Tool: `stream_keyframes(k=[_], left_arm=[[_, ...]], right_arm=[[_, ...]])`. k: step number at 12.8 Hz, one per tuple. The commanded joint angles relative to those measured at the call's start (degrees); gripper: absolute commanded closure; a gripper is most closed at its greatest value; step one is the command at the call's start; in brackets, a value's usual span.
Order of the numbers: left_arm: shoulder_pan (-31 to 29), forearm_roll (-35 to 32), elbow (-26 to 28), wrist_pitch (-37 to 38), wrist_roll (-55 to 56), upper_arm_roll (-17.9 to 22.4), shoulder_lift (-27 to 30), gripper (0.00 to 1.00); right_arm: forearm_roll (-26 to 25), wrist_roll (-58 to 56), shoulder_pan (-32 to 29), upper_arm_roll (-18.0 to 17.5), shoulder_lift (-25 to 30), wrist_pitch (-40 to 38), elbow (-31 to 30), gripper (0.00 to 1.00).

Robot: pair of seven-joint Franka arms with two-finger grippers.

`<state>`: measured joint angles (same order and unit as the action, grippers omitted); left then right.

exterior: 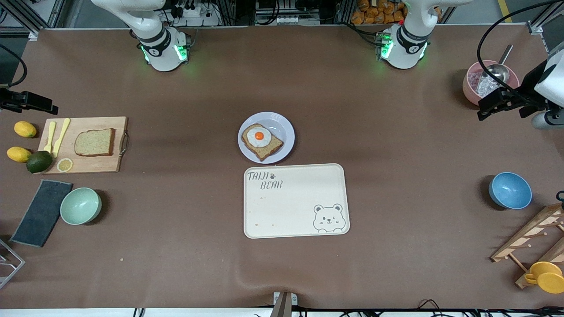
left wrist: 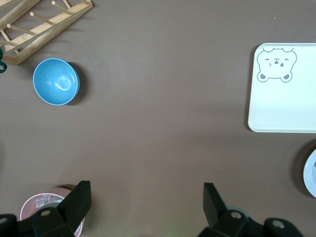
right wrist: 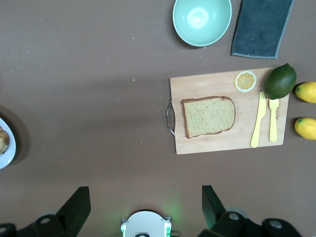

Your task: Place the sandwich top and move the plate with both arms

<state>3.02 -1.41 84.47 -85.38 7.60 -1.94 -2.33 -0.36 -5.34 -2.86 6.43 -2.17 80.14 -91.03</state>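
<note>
The sandwich top [exterior: 94,141] [right wrist: 209,116], a plain brown slice, lies flat on a wooden cutting board [exterior: 101,164] at the right arm's end of the table. The pale plate [exterior: 282,125] sits mid-table and carries a second slice topped with a fried egg [exterior: 258,136]. Only slivers of the plate's rim [left wrist: 311,173] [right wrist: 6,148] show in the wrist views. My right gripper [right wrist: 145,202] [exterior: 44,105] hangs open and empty high over bare table beside the board. Over the table near a pink bowl, my left gripper [left wrist: 146,202] [exterior: 484,108] is open and empty too.
A cream bear tray [exterior: 296,200] lies just nearer the camera than the plate. A mint bowl [exterior: 80,205], grey cloth [exterior: 42,212], lemons and an avocado [exterior: 38,161] surround the board. The pink bowl [exterior: 471,86], a blue bowl [exterior: 510,190] and a wooden rack [exterior: 528,237] stand at the left arm's end.
</note>
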Motion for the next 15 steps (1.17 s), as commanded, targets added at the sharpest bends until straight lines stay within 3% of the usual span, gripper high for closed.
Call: stream_keyframes(k=[1, 9, 15], left_arm=[[-0.1, 1.1, -0.1, 0.8, 1.0, -0.2, 0.7, 0.00], [-0.6, 1.1, 0.1, 1.0, 0.7, -0.1, 0.7, 0.00], [-0.4, 1.0, 0.1, 1.0, 0.6, -0.1, 0.9, 0.00]], right_arm=[[-0.4, -0.8, -0.7, -0.5, 1.0, -0.1, -1.4, 0.00], [-0.4, -0.9, -1.3, -0.5, 0.7, 1.7, -4.5, 0.00], [-0.5, -0.8, -3.1, -0.5, 0.3, 8.4, -11.0, 0.00]])
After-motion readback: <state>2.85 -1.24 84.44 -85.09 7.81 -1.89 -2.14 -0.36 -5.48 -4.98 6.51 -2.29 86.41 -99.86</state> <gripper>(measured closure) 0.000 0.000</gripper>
